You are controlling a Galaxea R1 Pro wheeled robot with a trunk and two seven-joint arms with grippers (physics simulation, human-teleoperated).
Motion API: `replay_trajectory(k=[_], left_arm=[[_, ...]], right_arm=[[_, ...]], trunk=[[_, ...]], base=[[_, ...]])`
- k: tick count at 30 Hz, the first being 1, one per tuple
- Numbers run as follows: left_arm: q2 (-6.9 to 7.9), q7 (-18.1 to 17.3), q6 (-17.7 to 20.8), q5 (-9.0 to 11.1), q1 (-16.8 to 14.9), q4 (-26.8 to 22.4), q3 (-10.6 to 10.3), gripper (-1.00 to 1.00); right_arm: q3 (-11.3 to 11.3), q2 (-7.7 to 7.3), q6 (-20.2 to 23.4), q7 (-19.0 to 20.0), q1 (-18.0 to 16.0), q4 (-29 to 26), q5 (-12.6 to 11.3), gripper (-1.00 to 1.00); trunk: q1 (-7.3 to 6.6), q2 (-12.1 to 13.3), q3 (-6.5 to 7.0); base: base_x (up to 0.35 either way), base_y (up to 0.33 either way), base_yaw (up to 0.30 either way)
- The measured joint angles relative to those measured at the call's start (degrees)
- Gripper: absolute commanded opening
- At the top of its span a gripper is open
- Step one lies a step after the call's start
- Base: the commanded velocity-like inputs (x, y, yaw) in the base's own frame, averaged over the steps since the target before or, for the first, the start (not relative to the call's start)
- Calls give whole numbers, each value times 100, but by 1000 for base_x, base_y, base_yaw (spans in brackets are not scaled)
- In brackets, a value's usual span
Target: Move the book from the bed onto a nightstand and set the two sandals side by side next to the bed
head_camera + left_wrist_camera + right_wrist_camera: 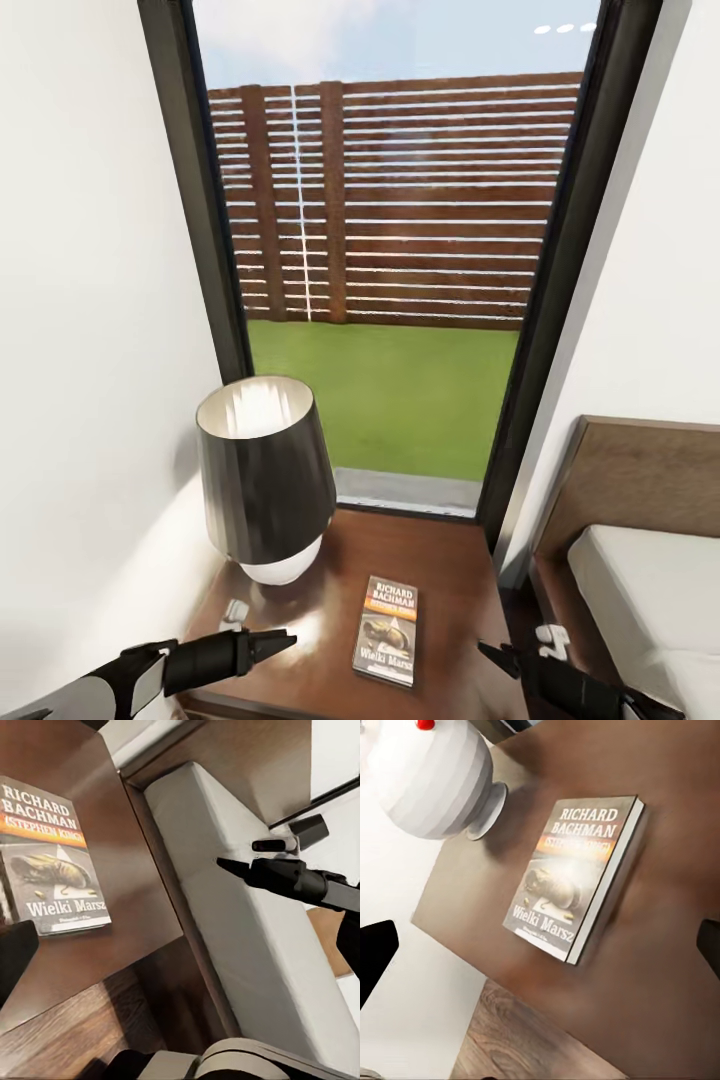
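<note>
Dark wood nightstand [450,560] carries the book [387,631] flat beside the lamp [265,480]; both arms' fingers hover clear, their spread unreadable.

Head view: high, looking forward and down at the nightstand [330,560], window [390,250] far behind, bed [650,590] at right. Left wrist view: low and close over the nightstand's front left side, facing right across to the bed. Right wrist view: close above, looking down. All three share the book [387,630] [49,855] [574,874].
</note>
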Motion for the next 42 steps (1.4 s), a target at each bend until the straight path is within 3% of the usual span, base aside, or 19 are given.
replay_trajectory(k=[3,7,12,14,42], left_arm=[[-5,303,-3,0,39,0,-19,100],[-23,1004,-30,-1,141,0,-35,100],[-34,1715,-286,10,298,2,-47,100],[-38,1851,-348,13,383,1,-36,100],[-45,1929,-379,24,426,1,-24,100]], right_arm=[[0,-7,-138,147,12,228,22,100],[1,-12,-230,230,19,651,36,100],[4,-12,-351,197,21,961,34,100],[-2,-12,-364,190,20,1137,28,100],[-9,-12,-368,157,20,1245,22,100]], trunk=[[-66,120,54],[-154,281,126],[-263,481,215],[-308,562,251],[-923,1685,754]], base=[[0,0,0],[0,0,0],[0,0,0],[0,0,0],[0,0,0]])
